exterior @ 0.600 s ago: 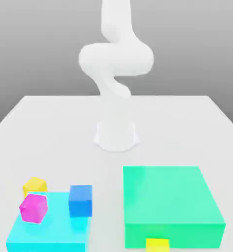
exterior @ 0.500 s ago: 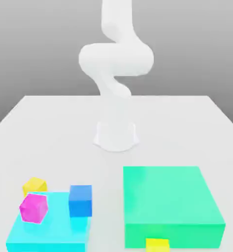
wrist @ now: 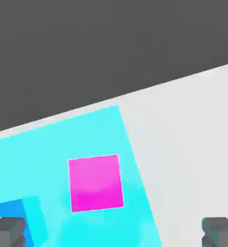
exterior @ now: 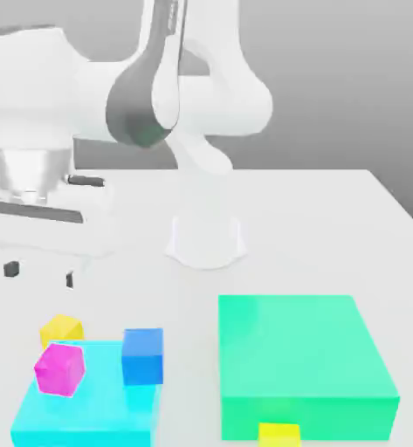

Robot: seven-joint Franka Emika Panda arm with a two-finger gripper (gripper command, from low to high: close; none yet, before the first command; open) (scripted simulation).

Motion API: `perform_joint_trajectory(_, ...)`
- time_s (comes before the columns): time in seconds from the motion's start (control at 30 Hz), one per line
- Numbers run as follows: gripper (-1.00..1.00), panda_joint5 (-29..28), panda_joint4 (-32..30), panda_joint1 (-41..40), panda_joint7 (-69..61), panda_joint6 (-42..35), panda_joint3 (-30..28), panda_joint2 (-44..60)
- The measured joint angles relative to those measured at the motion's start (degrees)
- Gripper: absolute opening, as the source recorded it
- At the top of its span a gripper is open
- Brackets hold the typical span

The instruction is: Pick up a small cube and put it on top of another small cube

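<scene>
Nearest the desk's [exterior: 332, 218] front edge sit two flat blocks: a cyan slab [exterior: 87, 415] toward the exterior view's left and a larger green slab [exterior: 306, 358] toward its right. A second small yellow cube [exterior: 279, 435] lies just in front of the green slab, touching its front face. On the cyan slab rest the magenta cube [exterior: 59, 368] and, beside it, the blue cube [exterior: 143, 355].

The small cube [exterior: 62, 330] I am after is golden-yellow and stands on the desk just behind the cyan slab's far left corner, close behind the magenta cube. It looks rigid and light, with flat, smooth faces, so I judge a gentle squeeze on two opposite vertical sides, centred low enough to keep it from pivoting, should hold it. The magenta cube leaves little room on the near side, so taking the two side faces seems safer.

Farther back and above, my hand [exterior: 40, 274] hangs over the left part of the desk, fingers spread as wide as they go and holding nothing. In the hand view my fingertips [wrist: 221, 230] frame the magenta cube, not the yellow one.

Beyond that stands my white base [exterior: 206, 240].
</scene>
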Motion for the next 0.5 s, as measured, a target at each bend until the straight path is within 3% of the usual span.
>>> perform_joint_trajectory(0.13,0.00,4.3,-3.1,-3.8,-5.2,5.3,0.2,8.6)
perform_joint_trajectory(0.3,0.00,14.4,-1.3,-11.6,-13.1,13.0,10.1,19.0)
perform_joint_trajectory(0.33,-1.00,15.7,-0.9,-13.5,-14.1,14.4,12.3,20.7)
perform_joint_trajectory(0.5,-1.00,15.6,-0.9,-13.5,-14.0,14.4,12.3,20.7)
